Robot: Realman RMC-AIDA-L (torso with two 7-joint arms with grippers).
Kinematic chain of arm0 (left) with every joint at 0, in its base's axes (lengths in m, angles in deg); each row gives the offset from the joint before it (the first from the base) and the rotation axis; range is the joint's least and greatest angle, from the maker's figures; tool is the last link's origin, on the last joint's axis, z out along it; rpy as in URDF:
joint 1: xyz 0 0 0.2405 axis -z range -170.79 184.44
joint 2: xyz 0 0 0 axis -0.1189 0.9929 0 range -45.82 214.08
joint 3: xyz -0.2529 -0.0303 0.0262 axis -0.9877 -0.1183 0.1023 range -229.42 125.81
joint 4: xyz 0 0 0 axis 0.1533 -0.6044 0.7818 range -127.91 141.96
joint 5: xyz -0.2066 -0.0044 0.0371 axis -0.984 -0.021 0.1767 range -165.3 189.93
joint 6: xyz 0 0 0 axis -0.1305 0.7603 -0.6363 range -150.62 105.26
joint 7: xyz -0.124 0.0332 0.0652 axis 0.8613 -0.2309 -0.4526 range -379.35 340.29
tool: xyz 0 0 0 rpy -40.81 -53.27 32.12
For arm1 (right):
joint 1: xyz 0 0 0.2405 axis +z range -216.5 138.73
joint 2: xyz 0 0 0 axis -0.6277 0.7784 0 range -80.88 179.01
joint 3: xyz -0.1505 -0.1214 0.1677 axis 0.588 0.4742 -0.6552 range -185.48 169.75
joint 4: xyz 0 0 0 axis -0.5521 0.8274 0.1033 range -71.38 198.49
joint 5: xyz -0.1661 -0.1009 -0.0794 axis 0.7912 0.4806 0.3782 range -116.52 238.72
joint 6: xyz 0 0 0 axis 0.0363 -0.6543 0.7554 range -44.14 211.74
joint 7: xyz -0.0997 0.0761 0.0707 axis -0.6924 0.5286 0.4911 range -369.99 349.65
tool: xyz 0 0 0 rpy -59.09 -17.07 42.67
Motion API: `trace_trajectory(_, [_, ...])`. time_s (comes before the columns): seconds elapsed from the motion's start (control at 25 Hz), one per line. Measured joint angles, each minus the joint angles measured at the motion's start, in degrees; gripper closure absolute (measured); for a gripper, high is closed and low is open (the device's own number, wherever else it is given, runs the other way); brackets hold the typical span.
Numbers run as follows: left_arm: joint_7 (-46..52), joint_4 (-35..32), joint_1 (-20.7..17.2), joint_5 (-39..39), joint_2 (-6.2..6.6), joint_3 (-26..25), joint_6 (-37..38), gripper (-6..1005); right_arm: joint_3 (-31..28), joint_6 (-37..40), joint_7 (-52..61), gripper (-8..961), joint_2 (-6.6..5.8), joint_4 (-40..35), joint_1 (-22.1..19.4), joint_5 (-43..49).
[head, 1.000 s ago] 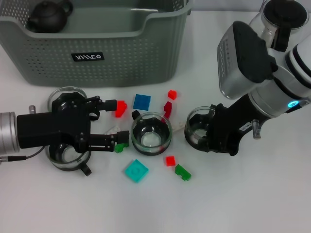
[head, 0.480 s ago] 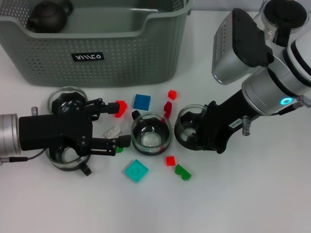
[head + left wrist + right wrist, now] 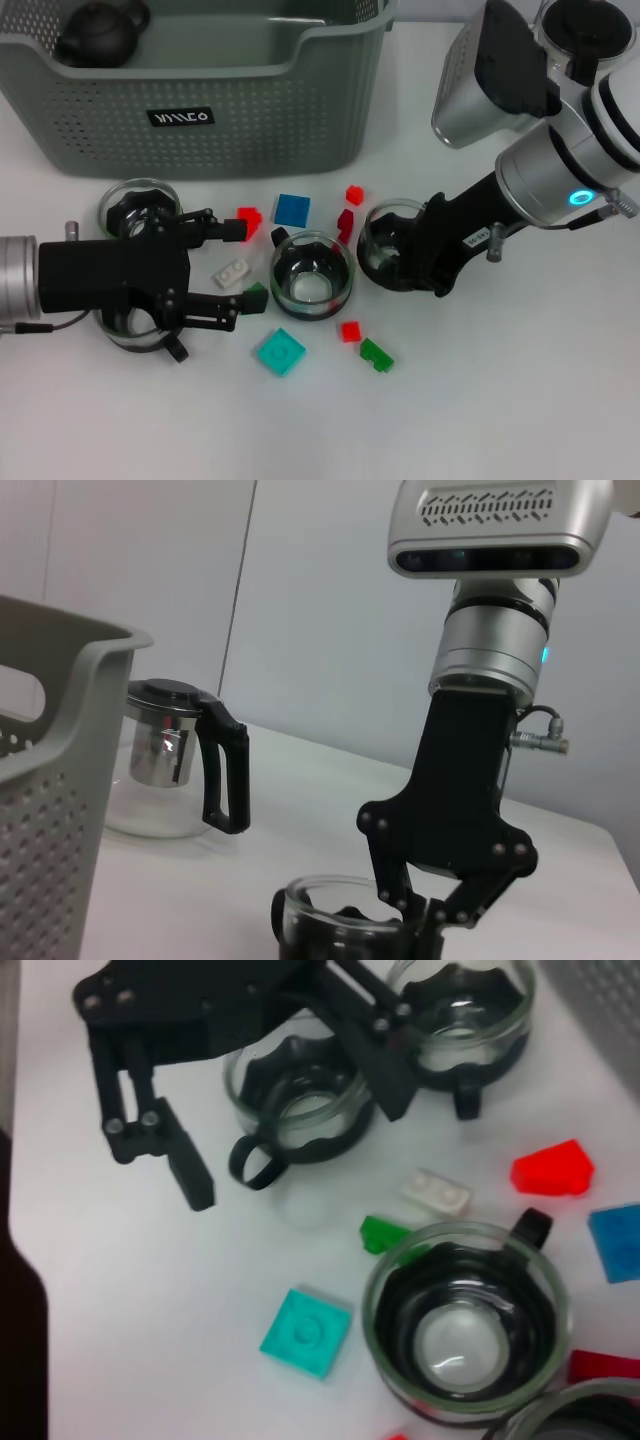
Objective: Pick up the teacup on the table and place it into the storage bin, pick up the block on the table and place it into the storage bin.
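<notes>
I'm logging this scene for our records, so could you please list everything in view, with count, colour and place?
storage bin: one, grey-green, far left of the table
teapot: one, dark, inside the bin's far left corner
glass pitcher: one, clear with black lid and handle, far right
teacups: four, clear glass with black holders; two under the left arm, one in the middle, one at the right gripper
blocks: red ones, blue, teal, green, white, scattered around the middle cup
table: white
left gripper: black, open, by the white block
right gripper: black, at the right-hand cup
</notes>
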Motion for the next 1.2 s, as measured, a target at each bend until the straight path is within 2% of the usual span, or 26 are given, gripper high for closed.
trace_trajectory(0.28, [-0.05, -0.06, 0.34, 0.00, 0.86, 0.88, 0.74, 66, -1.88, -1.46, 0.55, 896, -0.18, -0.63, -0.82, -1.30])
trace_trajectory(0.52, [-0.80, -0.14, 0.07, 0.00, 1.17, 0.40, 1.09, 66, -4.56, 2.86, -0.45, 897, -0.29, -4.67, -0.33, -2.03])
trace_trajectory(0.8, [-1.84, -0.07, 0.01, 0.00, 1.10, 0.63, 0.41, 67, -8.19, 8.49, -2.52, 897, -0.32, -6.06, 4.62, -4.69])
trace_trajectory(1.0, [-2.25, 0.03, 0.01, 0.00, 0.93, 0.70, 0.24, 67, -12.46, 11.41, -4.26, 897, -0.42, -6.12, 10.29, -8.29])
trace_trajectory(1.04, [-2.25, 0.01, 0.04, 0.00, 0.91, 0.72, 0.23, 67, -14.69, 11.03, -4.53, 897, -0.40, -6.05, 12.35, -8.98])
trace_trajectory(1.2, [-2.25, 0.18, 0.26, 0.00, 0.90, 0.72, 0.18, 67, -16.60, 8.55, -4.81, 897, -0.42, -5.47, 15.40, -9.17])
